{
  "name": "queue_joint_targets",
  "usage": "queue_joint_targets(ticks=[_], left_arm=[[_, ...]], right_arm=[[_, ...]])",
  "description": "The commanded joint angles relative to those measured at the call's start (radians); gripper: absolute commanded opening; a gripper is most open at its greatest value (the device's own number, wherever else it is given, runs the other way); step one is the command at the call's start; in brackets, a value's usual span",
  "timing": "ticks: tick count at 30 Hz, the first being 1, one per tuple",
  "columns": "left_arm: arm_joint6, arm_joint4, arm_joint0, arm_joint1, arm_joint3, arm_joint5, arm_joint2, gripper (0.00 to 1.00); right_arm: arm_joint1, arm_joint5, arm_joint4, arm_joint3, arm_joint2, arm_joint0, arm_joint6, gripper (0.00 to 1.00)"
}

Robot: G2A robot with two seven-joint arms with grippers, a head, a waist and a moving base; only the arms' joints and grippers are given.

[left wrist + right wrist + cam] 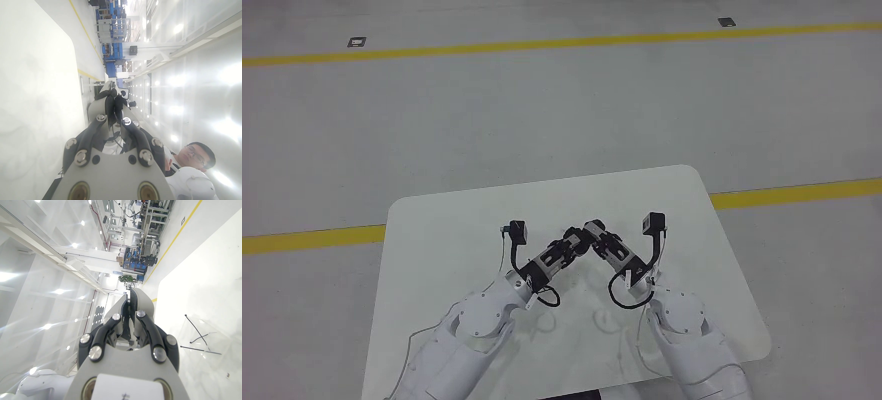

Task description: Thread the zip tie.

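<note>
Both arms' jaws pressed together, we reckon those zip ties are light, springy, slippery, so pinch near the head.

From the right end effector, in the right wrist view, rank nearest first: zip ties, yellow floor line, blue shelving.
1. zip ties, on the table beside it.
2. yellow floor line, beyond the table.
3. blue shelving, behind that line.
</note>
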State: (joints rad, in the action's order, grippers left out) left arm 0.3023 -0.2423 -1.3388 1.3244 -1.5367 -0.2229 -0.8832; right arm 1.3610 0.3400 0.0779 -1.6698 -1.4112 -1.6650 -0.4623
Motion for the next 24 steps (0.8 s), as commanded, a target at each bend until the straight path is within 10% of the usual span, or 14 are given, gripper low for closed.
queue_joint_targets(ticks=[1,8,9,10,24], left_arm=[[-0.001,0.001,-0.002,-0.001,-0.003,-0.001,0.001,0.00],[0.002,0.007,-0.010,-0.004,-0.009,-0.004,0.000,0.00],[0.003,0.008,-0.011,-0.004,-0.011,-0.003,0.000,0.00],[0.006,0.009,-0.012,-0.005,-0.013,-0.003,-0.001,0.00],[0.033,0.039,-0.026,-0.018,-0.043,0.000,-0.017,0.00]], right_arm=[[0.000,0.000,0.001,-0.002,0.000,-0.002,-0.002,0.00],[0.000,0.000,0.006,-0.009,-0.006,-0.009,-0.010,0.11],[0.000,0.000,0.007,-0.010,-0.006,-0.010,-0.012,0.41],[0.000,0.000,0.009,-0.011,-0.008,-0.011,-0.014,1.00],[0.002,0.000,0.045,-0.002,-0.048,-0.017,-0.016,1.00]])
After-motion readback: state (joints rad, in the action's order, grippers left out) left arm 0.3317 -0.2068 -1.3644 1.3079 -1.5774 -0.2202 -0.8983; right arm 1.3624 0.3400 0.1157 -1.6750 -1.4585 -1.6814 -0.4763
